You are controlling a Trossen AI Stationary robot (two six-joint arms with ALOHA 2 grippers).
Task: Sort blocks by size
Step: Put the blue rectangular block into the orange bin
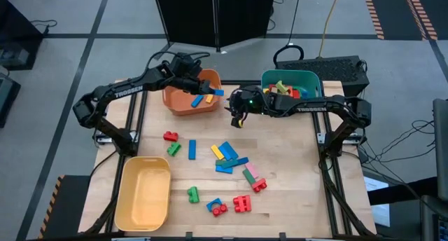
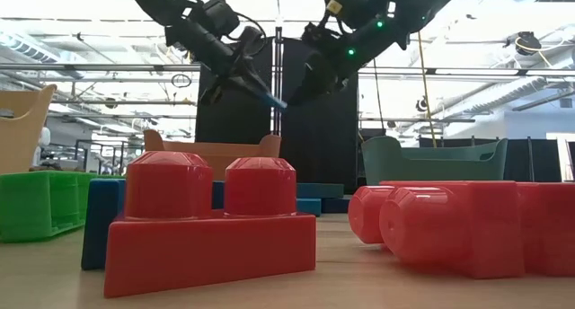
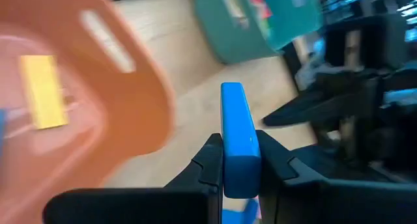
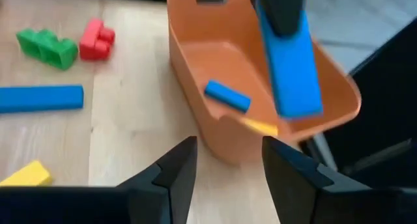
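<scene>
Robotics lab or workshop, wooden surface (image 1: 294,192) on a metal frame mid-frame, grey floor with taped lines and trailing cables (image 1: 392,139) at right, black cabinet (image 1: 213,17) at top centre, exposed ceiling pipes and strip lights (image 2: 503,66) in the low view's upper right.

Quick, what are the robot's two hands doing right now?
Left gripper: shut on a blue bar, over the orange bin.
Right gripper: open, holding nothing, beside that bin.
</scene>
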